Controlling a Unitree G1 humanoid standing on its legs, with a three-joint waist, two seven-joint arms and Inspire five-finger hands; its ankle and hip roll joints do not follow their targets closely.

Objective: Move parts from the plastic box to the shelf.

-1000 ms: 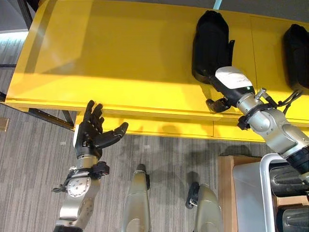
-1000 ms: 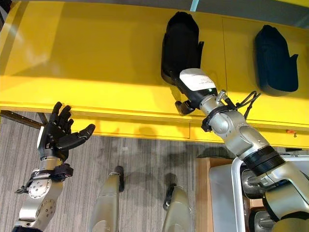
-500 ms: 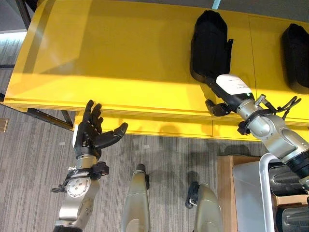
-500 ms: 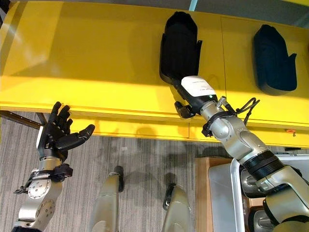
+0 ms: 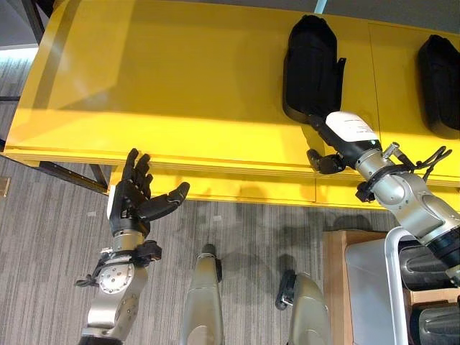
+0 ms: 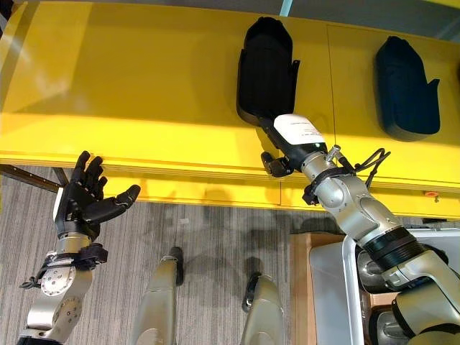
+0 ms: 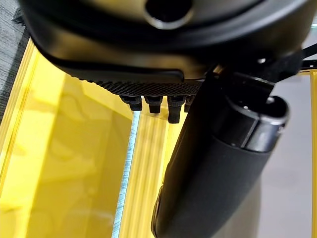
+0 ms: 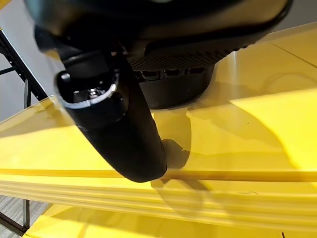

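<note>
Two black moulded parts lie on the yellow shelf (image 5: 165, 86): one part (image 5: 310, 68) toward the middle-right and a second part (image 5: 440, 85) at the far right edge, well apart from each other. The right hand (image 5: 343, 136) reaches over the shelf's near lip and sits at the near end of the middle part, its thumb (image 5: 325, 162) hanging by the lip. Its fingers are spread open by the part and do not grip it. The left hand (image 5: 133, 198) is raised below the shelf's near edge on the left, fingers spread straight and thumb out, holding nothing. At the lower right, the pale rim of the plastic box (image 5: 397, 259) shows two dark parts (image 5: 430, 267) stacked inside.
</note>
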